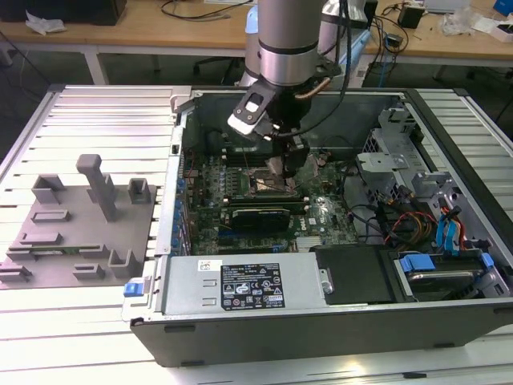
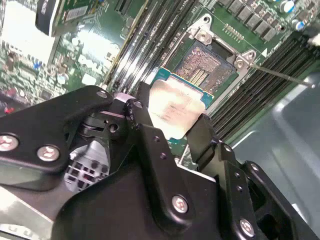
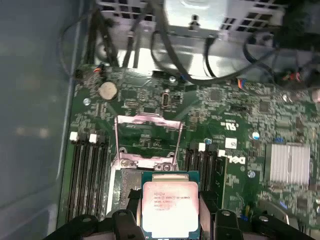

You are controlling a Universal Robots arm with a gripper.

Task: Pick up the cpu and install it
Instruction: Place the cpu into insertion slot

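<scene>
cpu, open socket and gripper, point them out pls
cpu (image 3: 170, 207): first wrist view, middle of its silver top.
socket (image 2: 207, 70): second wrist view, its bare contact field.
gripper (image 2: 171, 119): second wrist view, midway between the fingertips, which clamp the cpu's edges.

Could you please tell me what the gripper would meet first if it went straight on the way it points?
Most likely the open socket: the gripper, shut on the cpu, points down at it, so the cpu would touch there first. How much gap remains is unclear.
</scene>
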